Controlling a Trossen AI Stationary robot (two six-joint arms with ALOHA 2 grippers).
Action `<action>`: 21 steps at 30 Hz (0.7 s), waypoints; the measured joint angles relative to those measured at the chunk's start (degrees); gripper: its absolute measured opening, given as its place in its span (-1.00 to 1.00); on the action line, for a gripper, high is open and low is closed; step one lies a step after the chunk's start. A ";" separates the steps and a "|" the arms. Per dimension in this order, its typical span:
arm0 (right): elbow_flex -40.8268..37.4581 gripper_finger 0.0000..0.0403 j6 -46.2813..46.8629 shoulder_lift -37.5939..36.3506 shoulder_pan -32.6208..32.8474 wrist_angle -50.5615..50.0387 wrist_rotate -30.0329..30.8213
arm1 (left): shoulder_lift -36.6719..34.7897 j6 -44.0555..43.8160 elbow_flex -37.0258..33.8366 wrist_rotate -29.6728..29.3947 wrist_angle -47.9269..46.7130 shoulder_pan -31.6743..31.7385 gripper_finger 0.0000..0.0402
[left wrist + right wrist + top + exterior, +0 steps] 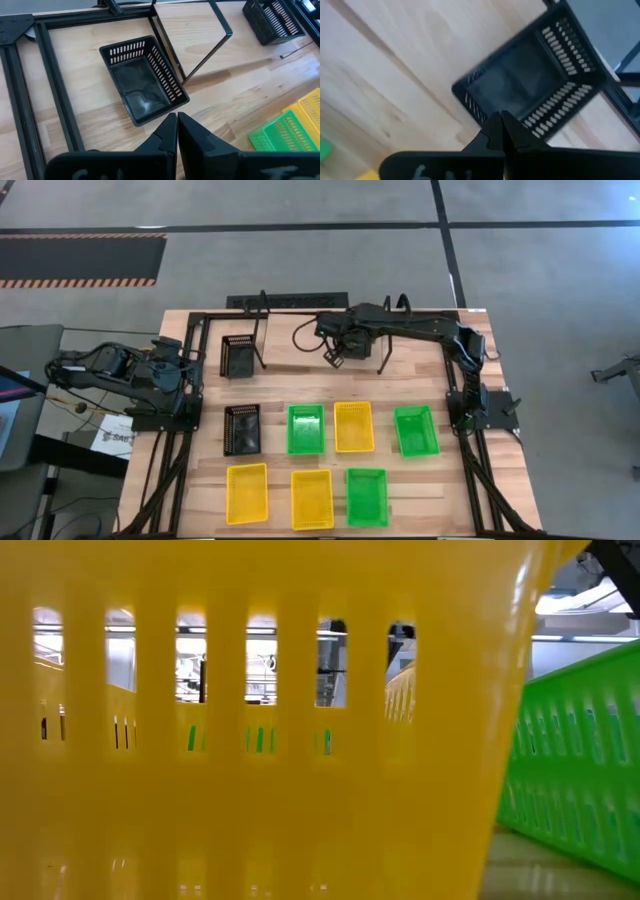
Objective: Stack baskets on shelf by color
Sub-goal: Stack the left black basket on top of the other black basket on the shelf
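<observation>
- High view: a black perforated plastic basket (238,356) lies just left of the thin-tube black metal shelf (262,330), long axis running front-to-back.
- Left gripper (177,131) fingers pressed together; right gripper (501,131) likewise, empty.

A robotics lab or industrial test hall. A wooden tabletop (420,480) edged by a black metal frame (190,395) stands on a bare grey concrete floor (300,250) marked with dark lines and an orange-and-black hazard-striped mat (80,260). Two dark robot arms are bolted to the frame, with loose cables (70,395) alongside. Through a yellow basket's (250,790) slots, a bright room shows.
</observation>
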 joint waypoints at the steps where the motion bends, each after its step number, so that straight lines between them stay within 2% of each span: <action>1: 0.43 -1.00 0.05 0.00 0.26 -1.15 0.01 | 0.00 -0.51 0.00 0.00 -0.45 0.01 -1.00; 6: 4.65 -1.00 -0.09 0.00 2.12 -7.38 2.32 | 0.00 -4.97 0.02 -0.01 -4.28 0.02 -1.00; 11: 12.49 -1.00 -0.11 0.00 4.47 -17.91 8.28 | 1.14 -9.49 0.02 0.02 -6.42 0.04 -1.00; 13: 14.86 -1.00 -0.26 -0.65 5.12 -18.14 9.85 | 2.41 -10.06 0.04 -0.04 -6.52 0.03 -1.00; 17: 17.58 -1.00 -0.32 -5.45 6.31 -18.19 11.76 | 7.38 -12.29 0.07 0.26 -6.38 0.83 -1.00; 21: 17.54 -1.00 0.20 -12.10 7.09 -17.76 11.97 | 13.30 -12.71 0.07 3.00 -6.30 3.00 -1.00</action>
